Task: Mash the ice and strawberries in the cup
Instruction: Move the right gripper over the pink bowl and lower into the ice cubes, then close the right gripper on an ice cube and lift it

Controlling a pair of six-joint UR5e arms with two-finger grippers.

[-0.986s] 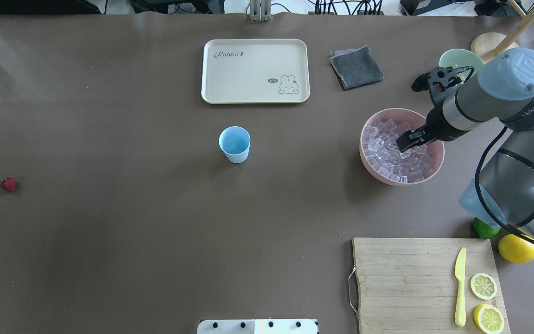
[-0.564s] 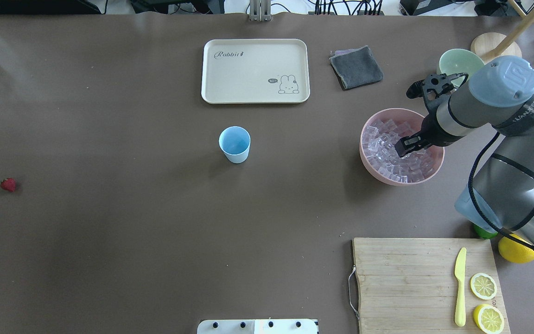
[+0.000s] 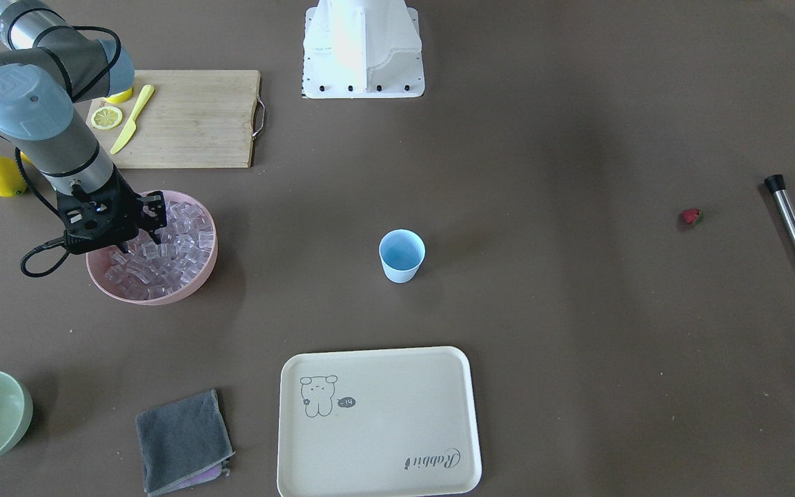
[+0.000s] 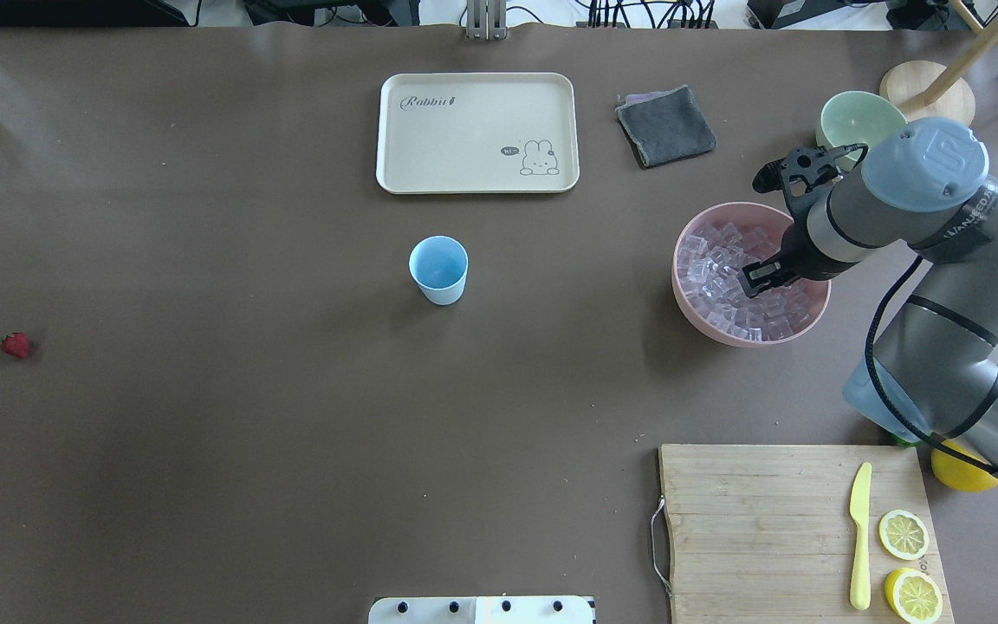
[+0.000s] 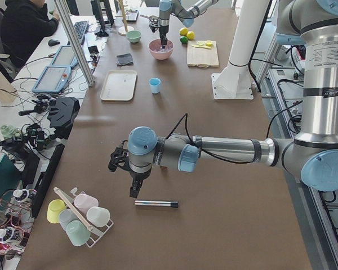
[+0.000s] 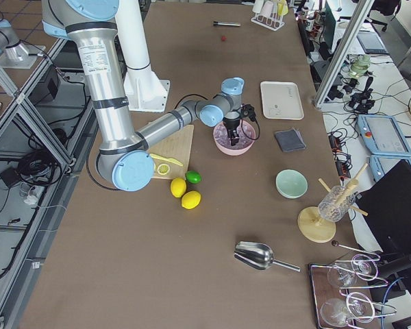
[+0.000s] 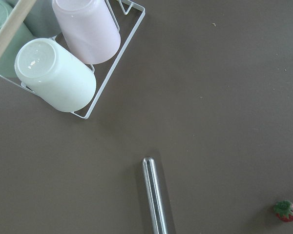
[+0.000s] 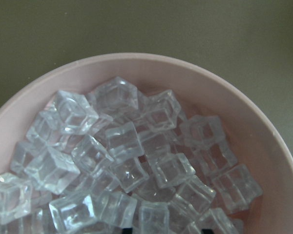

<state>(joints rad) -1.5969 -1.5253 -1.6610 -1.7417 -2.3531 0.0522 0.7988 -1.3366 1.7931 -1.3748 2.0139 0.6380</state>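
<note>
The pale-blue cup (image 4: 439, 269) stands upright at mid-table, nothing visible in it. Many clear ice cubes (image 4: 718, 279) fill the pink bowl (image 4: 691, 319). My right gripper (image 4: 759, 277) is down among the cubes, jaws apart; the right wrist view shows the ice (image 8: 122, 146) close up, with nothing held. The small red strawberry (image 4: 16, 345) lies alone far to the left, also in the left wrist view (image 7: 285, 210). My left gripper (image 5: 130, 194) hovers above a metal muddler (image 7: 154, 195); I cannot tell whether it is open or shut.
A cream tray (image 4: 477, 132), a grey cloth (image 4: 665, 126) and a pale-green bowl (image 4: 854, 117) lie at the back. A cutting board (image 4: 750, 520) with a yellow knife (image 4: 859, 533) and lemon halves is at the front right. A cup rack (image 7: 63, 63) is near the muddler.
My right gripper has shifted slightly left and lower into the ice in the pink bowl, with the elbow swinging inward. Cup and strawberry have not moved.
</note>
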